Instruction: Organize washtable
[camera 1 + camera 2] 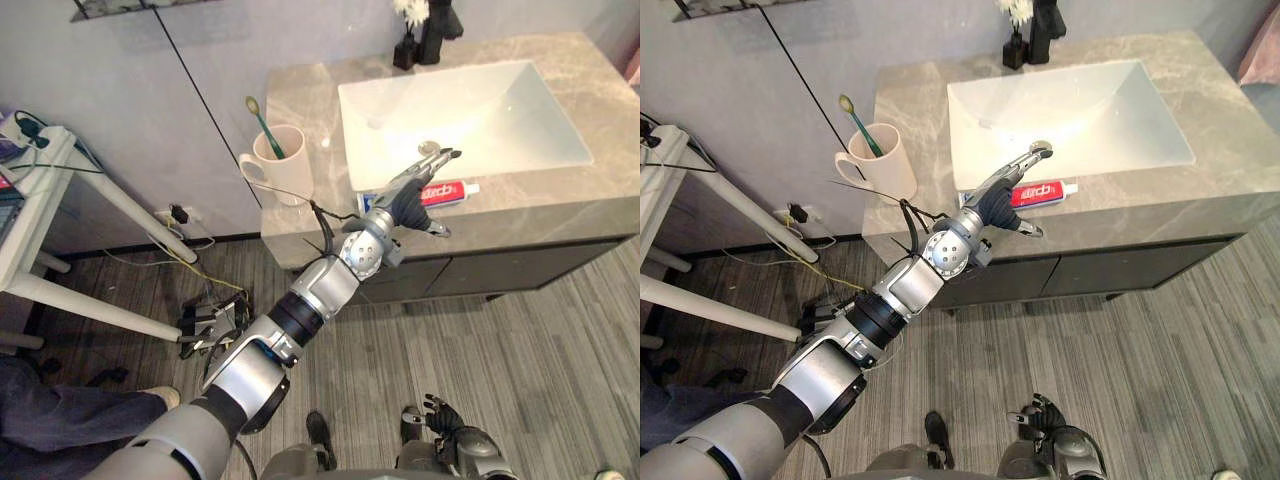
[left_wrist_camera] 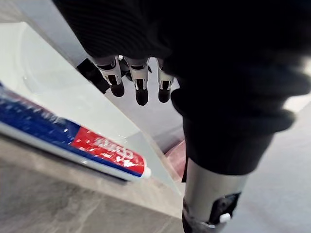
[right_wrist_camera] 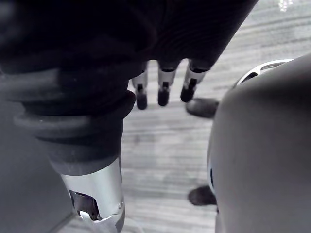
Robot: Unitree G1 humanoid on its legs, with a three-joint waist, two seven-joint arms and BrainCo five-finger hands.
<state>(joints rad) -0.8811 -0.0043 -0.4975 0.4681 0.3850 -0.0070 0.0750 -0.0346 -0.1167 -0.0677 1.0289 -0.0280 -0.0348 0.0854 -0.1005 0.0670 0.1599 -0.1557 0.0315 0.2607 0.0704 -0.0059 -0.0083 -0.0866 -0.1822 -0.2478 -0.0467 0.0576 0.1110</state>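
left wrist view: my left hand (image 2: 204,73) hovers over the toothpaste tube (image 2: 73,141), fingers (image 2: 141,90) straight and a little apart, thumb wide, gripping nothing.
toothpaste tube: lying flat just beneath my fingers, apparently untouched; soft plastic, red and blue, small white cap.
counter (image 1: 300,235): grey-brown veined stone, polished, under the tube.
step: i judge this the reach, not yet a grasp.
next move: lower, then curl fingers and thumb round the tube's middle; squashy, it may slip.
mug (image 1: 283,163): cream, glazed, well aside from my fingers, holding a green toothbrush (image 1: 264,125).
sink (image 1: 480,120): smooth white rectangular basin, past my fingertips.
right hand (image 1: 440,415): hanging low, fingers loose, empty.
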